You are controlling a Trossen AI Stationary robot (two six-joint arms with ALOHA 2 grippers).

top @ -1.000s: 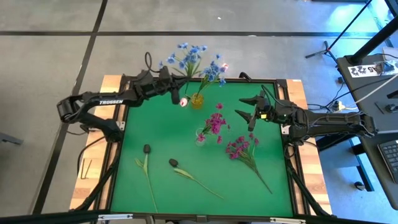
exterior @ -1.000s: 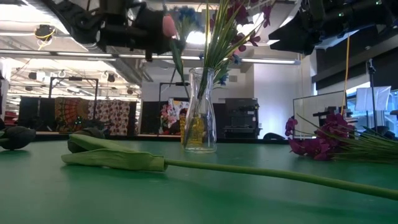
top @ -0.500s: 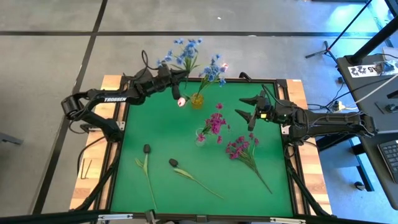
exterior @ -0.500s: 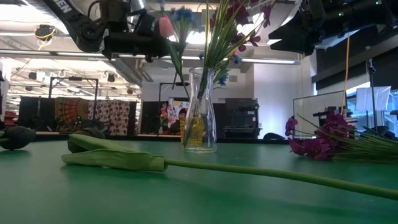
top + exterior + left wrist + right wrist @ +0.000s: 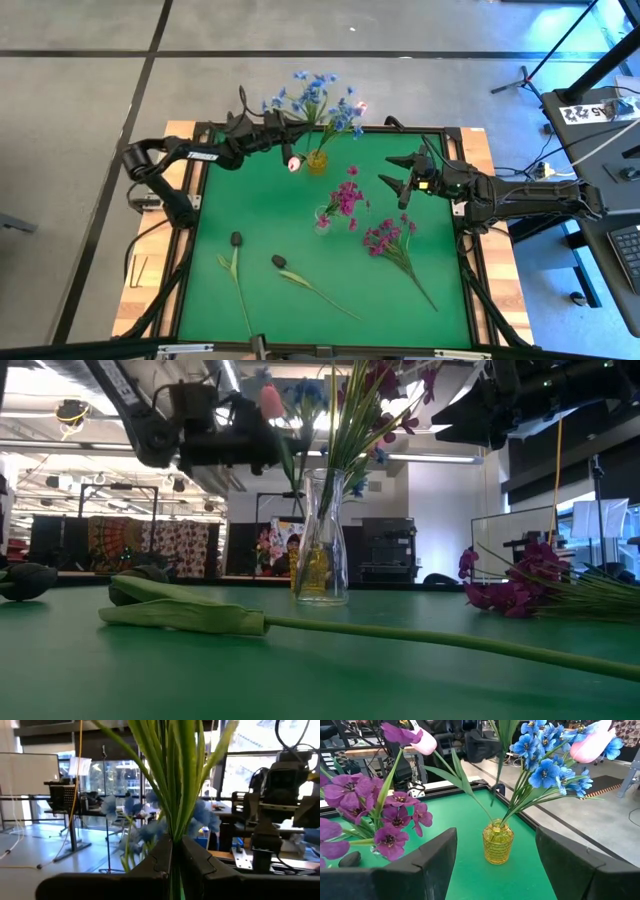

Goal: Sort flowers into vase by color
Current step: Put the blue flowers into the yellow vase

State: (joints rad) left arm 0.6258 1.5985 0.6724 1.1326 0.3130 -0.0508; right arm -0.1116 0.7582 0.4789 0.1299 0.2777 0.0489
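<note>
My left gripper (image 5: 283, 143) is shut on a bunch of blue flowers (image 5: 310, 92), held in the air over the table's far edge, just left of the yellow vase (image 5: 317, 160). That vase holds blue flowers (image 5: 545, 765) and white-pink tulip buds (image 5: 592, 745). A clear vase (image 5: 322, 540) at mid-table holds magenta flowers (image 5: 345, 195). A magenta bunch (image 5: 390, 237) and two dark-budded stems (image 5: 236, 240) (image 5: 279, 262) lie flat on the green mat. My right gripper (image 5: 400, 175) is open and empty, right of the vases. My left gripper pinches the blue bunch's green stems (image 5: 173, 832) between its two fingers, several stems together, below the blooms. The fingers come about level from the table's left and lie across the stems. The bunch is lifted clear, with its blooms (image 5: 150, 822) beyond the fingers toward the far edge.
The green mat (image 5: 260, 200) sits in a dark frame on a wooden table. One tulip bud (image 5: 293, 165) leans out of the yellow vase to the left, under my left gripper. Monitors and stands fill the room behind.
My left gripper has gone toward the table's right edge and somewhat down, nearer the yellow vase, carrying the blue bunch with it; its arm has swung in from the left. My right gripper has kept still.
</note>
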